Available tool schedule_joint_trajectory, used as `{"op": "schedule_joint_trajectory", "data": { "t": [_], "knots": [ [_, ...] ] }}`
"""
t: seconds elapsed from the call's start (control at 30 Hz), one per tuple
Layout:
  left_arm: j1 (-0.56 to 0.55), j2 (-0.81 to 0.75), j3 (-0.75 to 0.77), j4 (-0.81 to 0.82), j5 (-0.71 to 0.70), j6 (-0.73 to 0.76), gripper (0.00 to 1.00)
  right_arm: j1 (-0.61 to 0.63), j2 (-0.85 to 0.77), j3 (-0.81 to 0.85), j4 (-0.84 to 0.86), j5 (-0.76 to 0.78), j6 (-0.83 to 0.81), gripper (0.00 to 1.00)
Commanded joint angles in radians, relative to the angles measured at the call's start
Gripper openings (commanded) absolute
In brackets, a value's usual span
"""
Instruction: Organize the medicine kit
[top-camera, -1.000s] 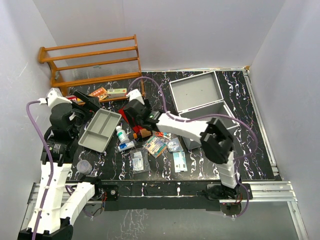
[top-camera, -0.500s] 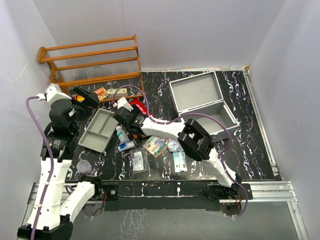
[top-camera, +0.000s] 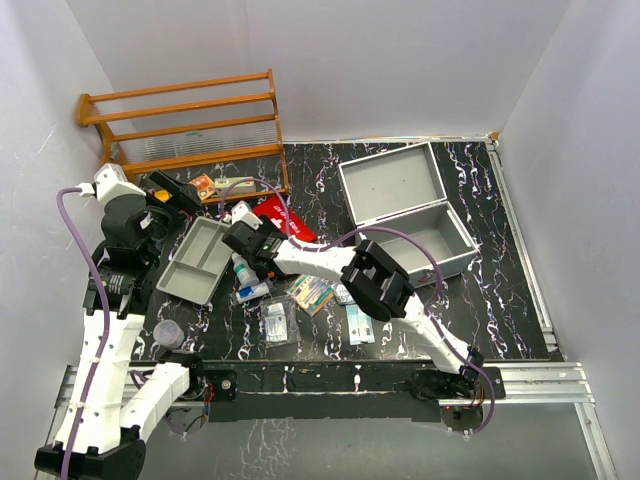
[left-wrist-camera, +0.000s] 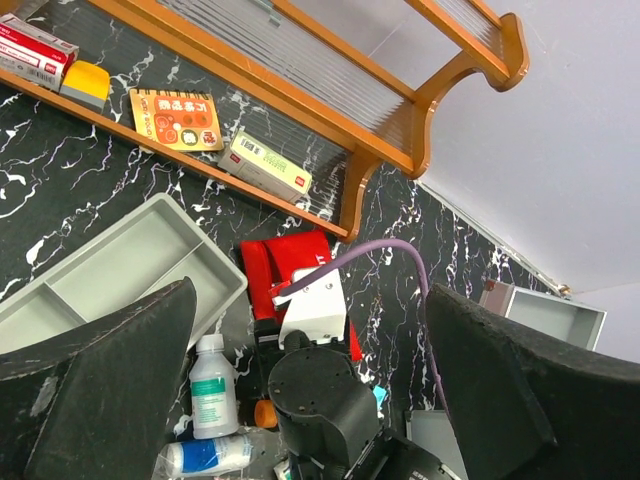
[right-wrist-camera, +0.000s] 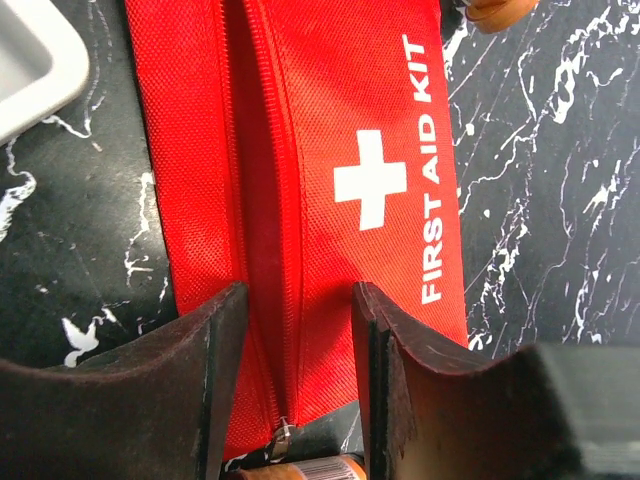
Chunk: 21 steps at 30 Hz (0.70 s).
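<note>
- Left gripper (left-wrist-camera: 310, 295): released, fingers spread wide with nothing between them, near the grey divided tray (left-wrist-camera: 110, 270).
- Right gripper (right-wrist-camera: 297, 320): fingers straddle the zip ridge of the red first aid pouch (right-wrist-camera: 380, 150); cannot tell whether it is clamped.
- Medicine kit (top-camera: 440, 235): lid open, right of the pouch, well apart from both grippers.

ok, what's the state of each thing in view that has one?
medicine kit: lid open.
first aid pouch: flat on the table, under the right jaws.
right gripper: jaws astride the pouch's zip, grip unclear.
left gripper: jaws wide open, empty.
divided tray: empty.
white bottle: capped.
</note>
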<state>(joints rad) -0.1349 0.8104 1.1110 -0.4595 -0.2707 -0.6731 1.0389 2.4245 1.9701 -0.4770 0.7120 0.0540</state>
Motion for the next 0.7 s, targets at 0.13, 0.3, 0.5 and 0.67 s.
{"op": "schedule_joint_trajectory", "data": {
  "t": [0.13,0.3,0.5,0.67],
  "knots": [
    [-0.006,0.003,0.015,0.019,-0.023,0.01,0.97,-0.002,0.038,0.067,0.071,0.114,-0.081,0.36],
    [-0.006,0.006,0.021,0.013,-0.028,0.01,0.97,-0.002,0.051,0.082,0.1,0.159,-0.12,0.33],
    [-0.006,0.009,0.02,0.012,-0.032,0.01,0.97,-0.002,0.05,0.088,0.133,0.188,-0.151,0.29],
    [-0.004,0.021,0.015,0.009,-0.03,0.011,0.97,-0.005,0.068,0.088,0.143,0.181,-0.17,0.28]
  ]
}}
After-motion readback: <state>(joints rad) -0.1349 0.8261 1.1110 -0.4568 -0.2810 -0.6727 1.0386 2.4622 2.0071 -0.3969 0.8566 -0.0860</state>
